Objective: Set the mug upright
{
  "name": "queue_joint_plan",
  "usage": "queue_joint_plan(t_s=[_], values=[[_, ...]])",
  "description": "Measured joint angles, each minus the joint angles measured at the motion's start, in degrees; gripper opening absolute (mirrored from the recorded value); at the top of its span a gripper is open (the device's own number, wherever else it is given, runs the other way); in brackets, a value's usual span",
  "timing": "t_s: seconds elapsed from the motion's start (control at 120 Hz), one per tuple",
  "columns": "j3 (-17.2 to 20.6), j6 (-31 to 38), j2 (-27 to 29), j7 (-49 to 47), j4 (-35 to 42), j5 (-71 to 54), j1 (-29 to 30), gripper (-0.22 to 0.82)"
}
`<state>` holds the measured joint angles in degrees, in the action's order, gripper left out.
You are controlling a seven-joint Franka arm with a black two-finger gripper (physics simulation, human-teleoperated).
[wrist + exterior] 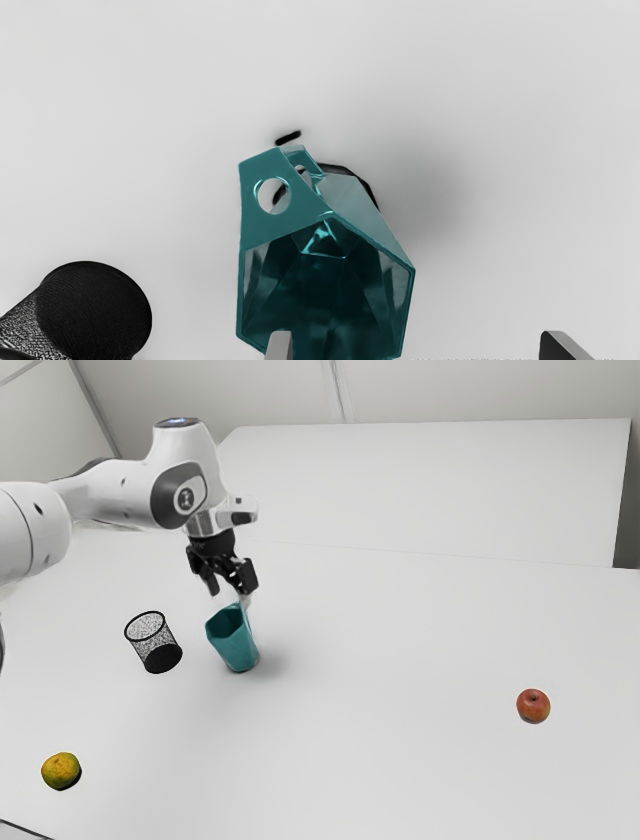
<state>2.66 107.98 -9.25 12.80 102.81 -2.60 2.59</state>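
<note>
Fingertips [279,345] of the gripper [229,590], parted wide: released, with hold of nothing. Hangs just above the teal mug [236,650], with one fingertip overlapping the edge of its mouth in the wrist view and the other well out to the side, over bare table [400,660]. Impossible to tell whether touching there or merely above. Directly below and near the gripper, then, the mug, with mouth facing up toward the hand and base down at the table; too hard to judge whether fully plumb. On the mug's side away from the fingertips, a faceted handle [260,165] with a round hole through it. Next outward, near the mug but apart from it, on the side of the overlapping fingertip: a black mesh basket [162,658], with open mouth up. Farther from the gripper, past the basket and toward the exterior camera, a yellow-orange fruit [61,771] on the table. Well away from the gripper, toward the exterior view's right, a red apple [533,706] on the same table.
</note>
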Motion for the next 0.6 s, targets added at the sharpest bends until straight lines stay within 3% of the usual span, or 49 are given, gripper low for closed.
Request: queue_joint_plan(t_s=[0.217, 0.6], values=[[-1.2, -8.3, 4.4, -0.3, -10.0, 0.6, 0.8, 0.58], [-1.2, -15.0, 7.7, -0.5, -11.5, 0.7, -0.2, 0.60]])
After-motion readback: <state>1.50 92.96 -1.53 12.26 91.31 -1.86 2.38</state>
